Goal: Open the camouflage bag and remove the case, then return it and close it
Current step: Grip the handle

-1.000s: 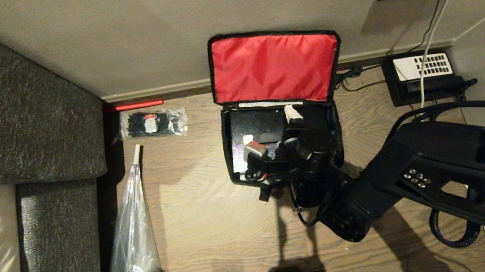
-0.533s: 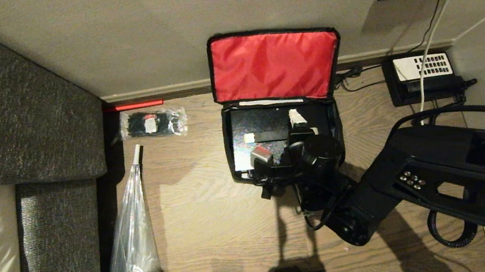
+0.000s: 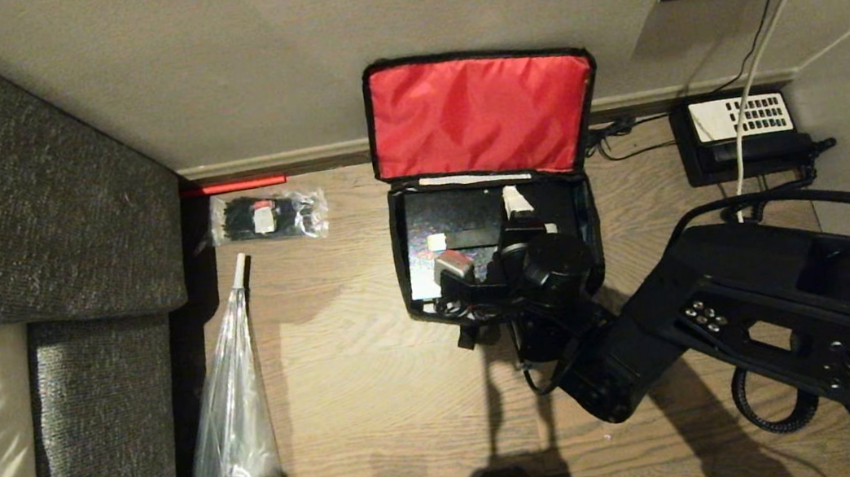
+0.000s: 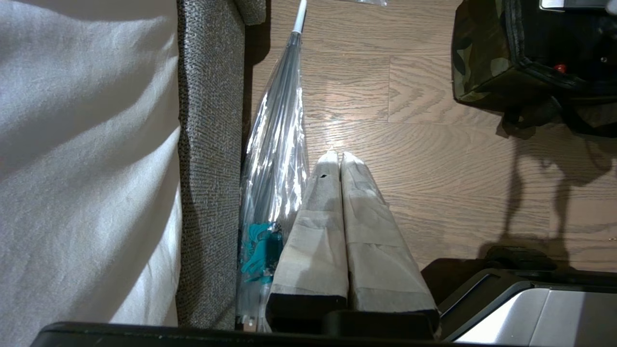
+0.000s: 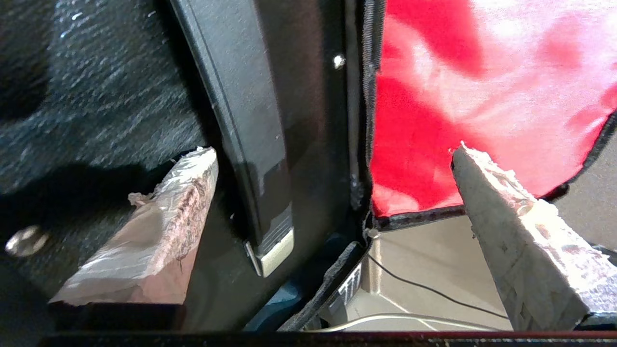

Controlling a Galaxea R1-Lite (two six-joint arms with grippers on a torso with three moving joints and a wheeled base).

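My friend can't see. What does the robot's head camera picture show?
The right tool hangs open over the black case inside the camouflage bag, whose red-lined lid leans against the wall. A packet of black items and a wrapped umbrella lie nearby on the wooden floor.

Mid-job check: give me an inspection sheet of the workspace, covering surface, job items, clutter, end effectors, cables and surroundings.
Surface: wooden floor, bare in front of the bag.
Job items: camouflage bag open, red lid against the wall; black case lying inside it.
Clutter: plastic packet, folded clear umbrella, black telephone, red stick by the skirting.
End effectors: right end effector open over the case, holding nothing; left end effector shut, parked above the floor near the umbrella.
Cables: white cable and black cable running to the telephone.
Surroundings: grey sofa at left, wall behind.
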